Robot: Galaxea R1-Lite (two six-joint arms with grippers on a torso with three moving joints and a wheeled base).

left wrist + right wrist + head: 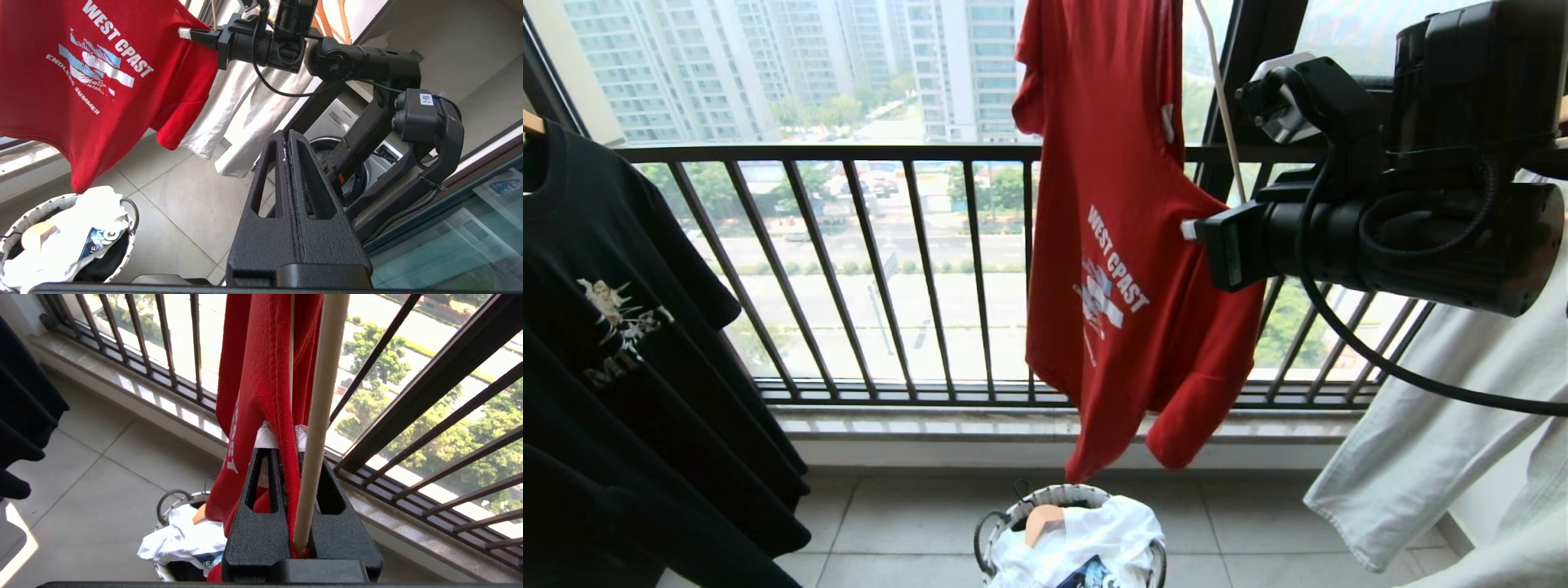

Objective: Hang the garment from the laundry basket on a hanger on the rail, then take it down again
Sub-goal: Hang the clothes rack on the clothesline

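In front of you, the red garment (1119,245) hangs lengthwise down over the laundry basket (1013,523). Your right gripper (282,437), the nearer one, is clamped on its edge, with the off-white hanger (318,416) rod alongside. The left gripper (288,139) hangs closed and empty, well apart. Its print reads "WEST CPAST, ENDLESS SUMMER".

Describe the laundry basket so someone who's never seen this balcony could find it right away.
Look at the balcony railing, then down to the tiled floor beneath the hanging red T-shirt. The laundry basket sits there: small, round, pale weave, dark loop handles, the only container on the floor, stuffed with a white garment.
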